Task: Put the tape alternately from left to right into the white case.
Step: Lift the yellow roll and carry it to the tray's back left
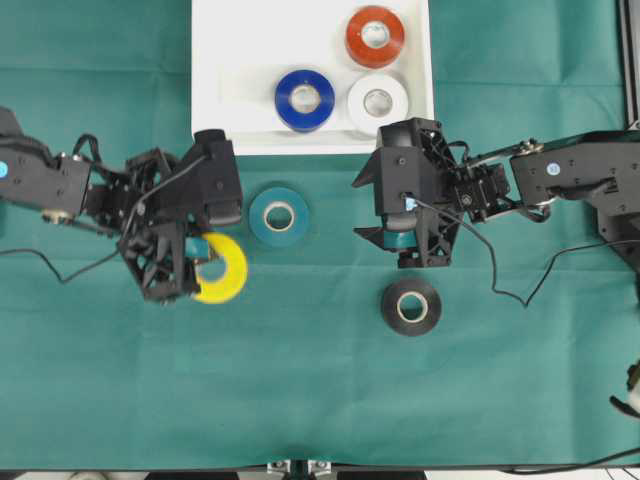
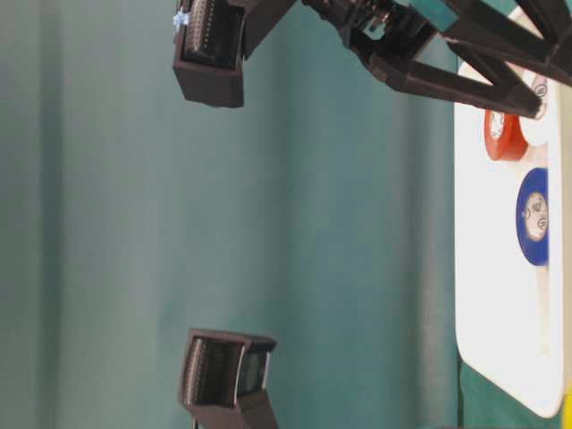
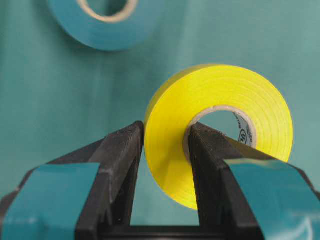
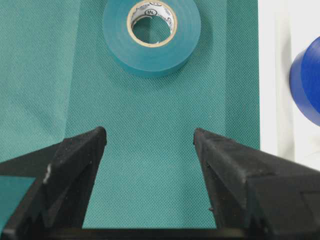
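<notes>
Three rolls already lie in the white case (image 1: 215, 60): the orange-red roll (image 1: 375, 36), the blue roll (image 1: 305, 100) and the white roll (image 1: 378, 101). Three others are outside it, two of them on the green cloth (image 1: 300, 400).

The left gripper (image 1: 190, 265) is clamped on the yellow roll (image 1: 222, 268). In the left wrist view one finger presses on the outer face of the roll and the other finger (image 3: 210, 165) goes through the grey core, so the wall of the roll is pinched between them. The roll stands tilted in this grip, and I judge that it is lifted from the cloth.

The relation that matters now is where the case lies from this roll. In the overhead view the case is toward the top edge and a little to the right, and the teal roll (image 1: 279, 216) lies between them, just beside the gripper. The carry should therefore pass above or around the teal roll.

The right gripper (image 1: 405, 205) has its jaws wide apart and holds nothing. It hangs near the lower rim of the case, and the teal roll is straight ahead of it. The black roll (image 1: 411, 306) is on the cloth on its other side.
</notes>
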